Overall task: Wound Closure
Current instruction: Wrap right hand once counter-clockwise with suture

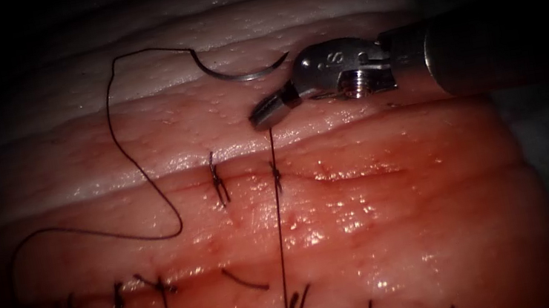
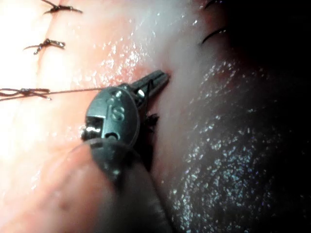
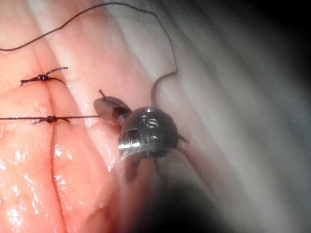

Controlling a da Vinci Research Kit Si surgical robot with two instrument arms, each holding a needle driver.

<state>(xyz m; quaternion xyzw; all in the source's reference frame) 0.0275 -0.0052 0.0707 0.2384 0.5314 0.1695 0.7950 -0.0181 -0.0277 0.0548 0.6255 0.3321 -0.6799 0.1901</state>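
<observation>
Gripping the taut dark thread (image 1: pixel 280 236) in clenched jaws, the right arm's silver needle-driver tool (image 1: pixel 266 114) enters from the right of the endoscope frame and sits just above centre. The strand runs straight down from its tip, through a knotted stitch (image 1: pixel 276 174) on the narrow horizontal cut (image 1: pixel 338 173) in the glossy pink pork-belly tissue (image 1: pixel 415 227), to the bottom edge. The thin curved steel needle (image 1: pixel 242 74) lies free on the pale upper tissue, left of the tool and above the cut, held by neither tool and not in the tissue; slack thread loops from its left end down the left of the frame. A second dark knotted stitch (image 1: pixel 219 182) sits left of the first. In its wrist view, the left arm's grey needle-driver tool (image 2: pixel 158 78) has its jaws pressed together, and a taut strand reaches them from a stitch; they appear to clamp it.
</observation>
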